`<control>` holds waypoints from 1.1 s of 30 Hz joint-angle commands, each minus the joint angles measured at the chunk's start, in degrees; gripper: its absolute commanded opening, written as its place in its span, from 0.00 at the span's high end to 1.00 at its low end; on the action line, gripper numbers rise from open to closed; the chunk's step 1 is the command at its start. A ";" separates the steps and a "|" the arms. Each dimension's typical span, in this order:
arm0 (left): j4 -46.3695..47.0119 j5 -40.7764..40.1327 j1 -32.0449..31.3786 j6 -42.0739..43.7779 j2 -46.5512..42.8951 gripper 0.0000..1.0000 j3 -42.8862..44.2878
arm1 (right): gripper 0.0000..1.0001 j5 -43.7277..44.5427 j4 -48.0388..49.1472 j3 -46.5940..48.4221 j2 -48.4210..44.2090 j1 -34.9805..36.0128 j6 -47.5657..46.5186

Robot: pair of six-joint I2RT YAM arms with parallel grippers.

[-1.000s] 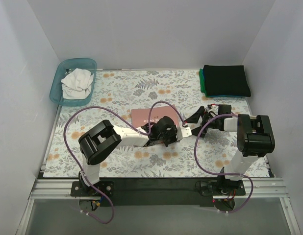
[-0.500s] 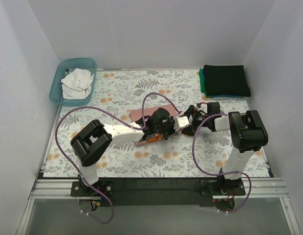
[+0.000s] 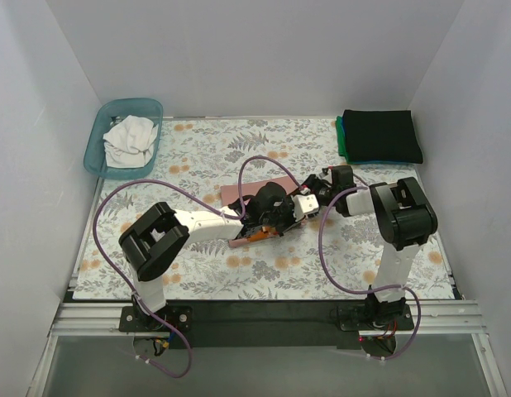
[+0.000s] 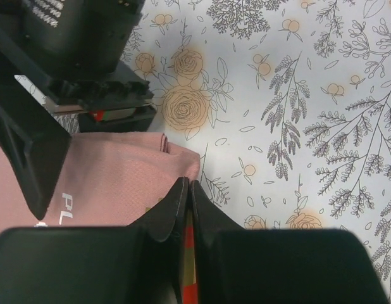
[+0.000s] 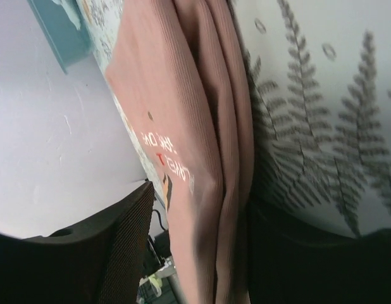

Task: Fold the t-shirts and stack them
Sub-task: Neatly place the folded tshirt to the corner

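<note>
L gripper (image 4: 188,187) pinched shut on pink tee (image 4: 113,168); R gripper (image 5: 202,244) now moved in, jaws straddling fold, grip unclear.

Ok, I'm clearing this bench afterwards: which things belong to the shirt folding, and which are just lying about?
Job: pink t-shirt, black t-shirt, teal-green t-shirt beneath it, white t-shirt.
Lying about: teal basket holding the white one, floral table cover.

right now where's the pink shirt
In the top view the pink shirt lies in the middle of the table, with the basket at the back left and the folded black shirt at the back right.
</note>
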 commanded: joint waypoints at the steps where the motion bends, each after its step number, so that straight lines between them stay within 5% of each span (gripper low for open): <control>1: 1.64 1.42 0.23 -0.89 -3.06 1.00 1.39 | 0.41 7.84 -0.21 2.43 3.63 0.24 -0.67; 6: 1.90 1.42 0.23 -1.24 -3.33 1.00 1.04 | 0.47 8.29 0.23 4.53 6.54 0.59 -1.55; 12: 2.16 1.24 0.23 -1.68 -2.62 1.00 1.65 | 0.66 8.55 1.29 6.47 9.44 0.77 -2.87; 17: 1.46 0.63 0.58 -2.90 -2.80 1.00 2.00 | 0.99 7.33 1.20 8.74 8.30 1.03 -7.77; 24: -9.50 5.90 6.28 -11.08 -11.05 0.64 0.52 | 0.99 9.17 -21.46 25.42 8.30 0.24 -30.71; 33: -17.00 2.21 14.45 -13.36 -23.62 0.45 -7.83 | 0.99 21.46 -42.38 46.35 13.39 -2.04 -53.98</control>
